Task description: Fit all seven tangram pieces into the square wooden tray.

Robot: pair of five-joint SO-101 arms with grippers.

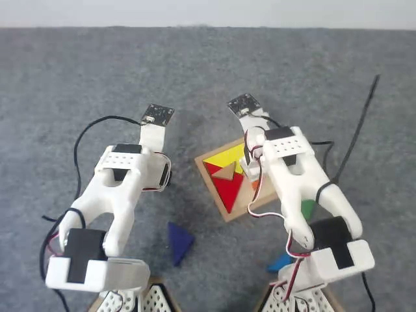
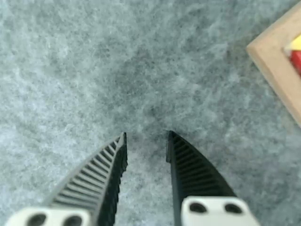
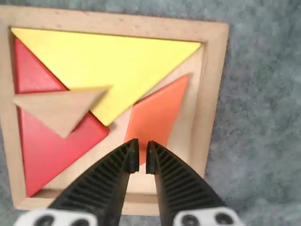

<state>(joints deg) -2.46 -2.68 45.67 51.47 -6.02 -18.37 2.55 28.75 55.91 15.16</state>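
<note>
The square wooden tray [image 1: 211,190] lies on grey carpet under my right arm [image 1: 292,175]. It holds a big yellow triangle [image 3: 113,63], a big red triangle [image 3: 44,141] and an orange piece [image 3: 157,113] lying askew. A small plain wood triangle [image 3: 59,110] rests loose on top of the red and yellow ones. My right gripper [image 3: 140,155] is shut to a sliver just above the orange piece's near end. My left gripper [image 2: 146,135] is open over bare carpet, left of the tray's corner [image 2: 273,61]. A dark blue triangle [image 1: 179,242] lies on the carpet between the arms.
A green piece [image 1: 307,209] peeks out beside the tray, partly under the right arm. A lighter blue piece [image 1: 281,262] lies near that arm's base. Black cables [image 1: 357,130] trail across the carpet on both sides. Open carpet stretches beyond the tray.
</note>
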